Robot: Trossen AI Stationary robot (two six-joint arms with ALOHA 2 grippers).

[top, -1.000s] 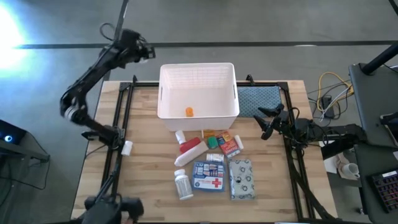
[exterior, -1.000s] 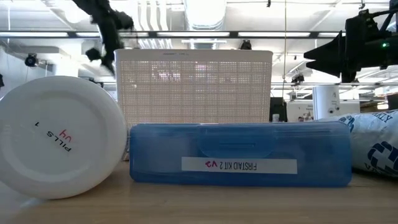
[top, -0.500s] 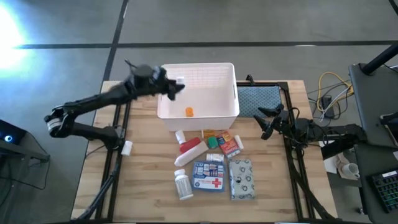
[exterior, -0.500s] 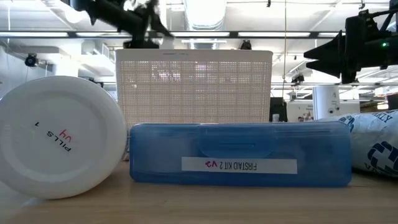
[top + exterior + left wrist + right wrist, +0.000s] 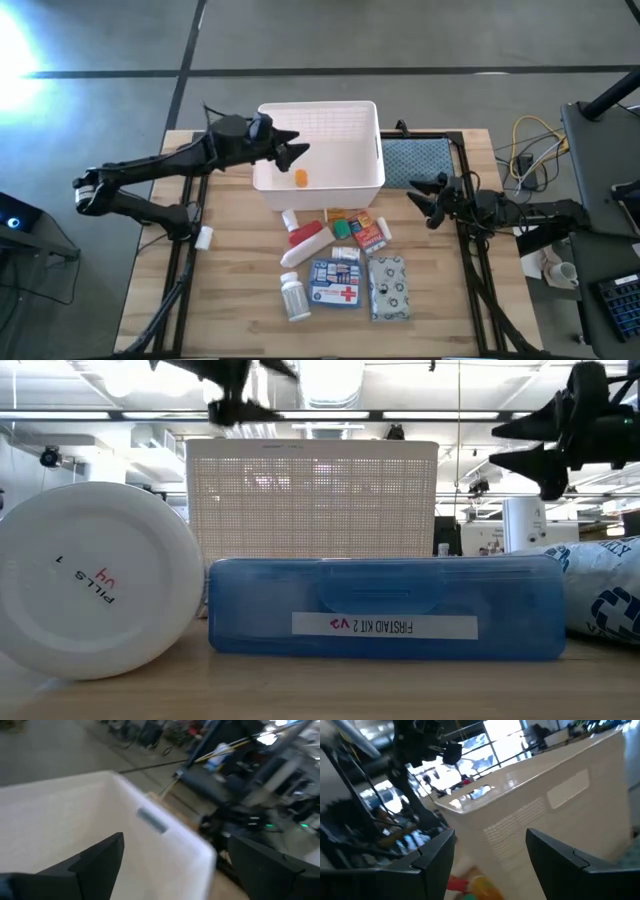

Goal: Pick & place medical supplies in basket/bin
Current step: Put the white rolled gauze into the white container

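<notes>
We see the left gripper (image 5: 292, 152) reaching across the white basket (image 5: 368, 120), fingers spread and empty, over the orange vial (image 5: 300, 178) lying inside it. The right gripper (image 5: 422, 196) waits, spread, near the worktop's right edge. The white pill bottle (image 5: 293, 296) near the front edge looks light, stiff and likely to roll; we would pinch it across its body.
</notes>
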